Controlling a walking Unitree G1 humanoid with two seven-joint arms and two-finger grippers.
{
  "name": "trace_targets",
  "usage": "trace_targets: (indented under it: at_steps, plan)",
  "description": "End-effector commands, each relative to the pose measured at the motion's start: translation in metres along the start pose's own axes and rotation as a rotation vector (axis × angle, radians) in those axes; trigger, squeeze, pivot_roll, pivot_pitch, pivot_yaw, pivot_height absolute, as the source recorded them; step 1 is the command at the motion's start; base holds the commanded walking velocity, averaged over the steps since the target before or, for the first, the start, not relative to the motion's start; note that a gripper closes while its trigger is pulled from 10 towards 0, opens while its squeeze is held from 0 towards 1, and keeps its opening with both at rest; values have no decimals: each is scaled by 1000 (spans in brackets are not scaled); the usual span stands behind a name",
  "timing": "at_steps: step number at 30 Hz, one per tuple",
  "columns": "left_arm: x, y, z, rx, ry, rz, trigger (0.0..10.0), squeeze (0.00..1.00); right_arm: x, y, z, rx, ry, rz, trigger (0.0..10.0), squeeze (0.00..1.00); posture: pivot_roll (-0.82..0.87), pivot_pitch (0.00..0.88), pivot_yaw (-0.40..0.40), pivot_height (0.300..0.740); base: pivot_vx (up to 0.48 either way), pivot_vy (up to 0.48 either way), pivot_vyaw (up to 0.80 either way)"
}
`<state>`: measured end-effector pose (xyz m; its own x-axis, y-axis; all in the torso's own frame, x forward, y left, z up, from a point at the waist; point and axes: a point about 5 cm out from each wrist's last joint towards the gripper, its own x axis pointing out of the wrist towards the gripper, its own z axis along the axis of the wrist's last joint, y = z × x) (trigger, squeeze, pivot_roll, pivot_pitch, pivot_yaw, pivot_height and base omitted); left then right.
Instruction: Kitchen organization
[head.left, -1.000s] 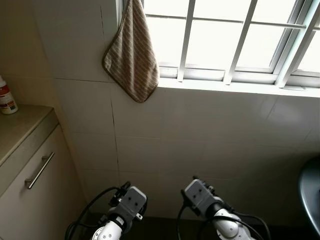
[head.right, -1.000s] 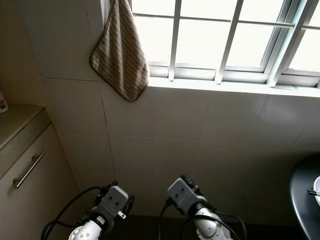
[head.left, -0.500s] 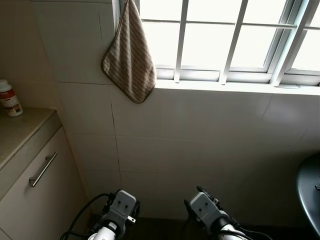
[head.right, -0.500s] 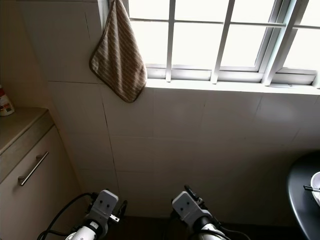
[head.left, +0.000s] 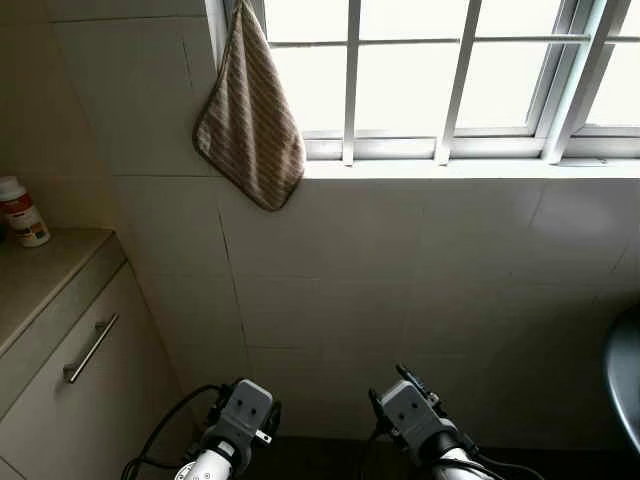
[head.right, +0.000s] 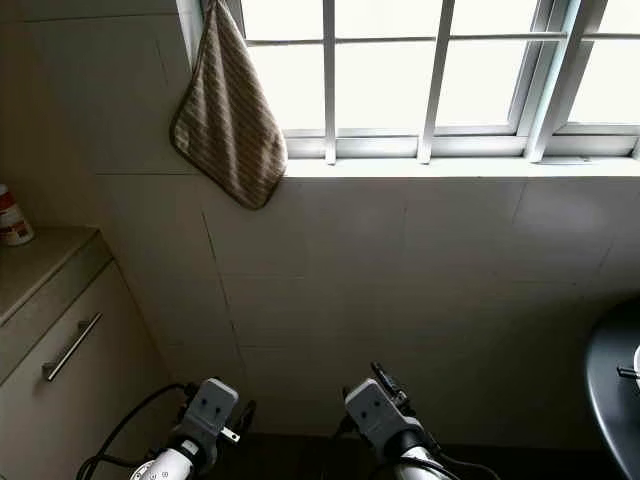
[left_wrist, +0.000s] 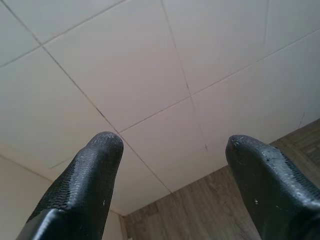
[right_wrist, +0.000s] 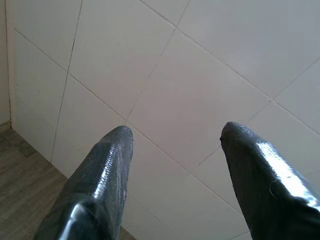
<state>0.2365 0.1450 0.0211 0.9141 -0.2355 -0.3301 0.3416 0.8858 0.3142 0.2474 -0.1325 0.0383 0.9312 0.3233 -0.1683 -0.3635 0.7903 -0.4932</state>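
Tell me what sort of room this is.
Probably a kitchen corner: a striped cloth hangs by a barred window, above a white tiled wall, and a cabinet with a bottle on its countertop.

A beige countertop (head.left: 45, 275) sits above a cabinet with a metal bar handle (head.left: 90, 348). Near the counter's back edge, by the tiled wall, a white bottle (head.left: 21, 211) with a red label stands upright.
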Motion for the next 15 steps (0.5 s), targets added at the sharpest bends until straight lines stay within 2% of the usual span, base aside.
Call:
trace_targets:
  at_steps: [1, 15]
  plan:
    - [1, 1, -2, 4, 3, -11, 10000, 0, 0, -2, -1, 0, 0, -13, 10000, 0, -59, 0, 40, 740, 0, 0, 0]
    - [3, 1, 1, 11, -17, -8, 10000, 0, 1, -4, -2, 2, -1, -22, 10000, 0, -47, 0, 33, 740, 0, 0, 0]
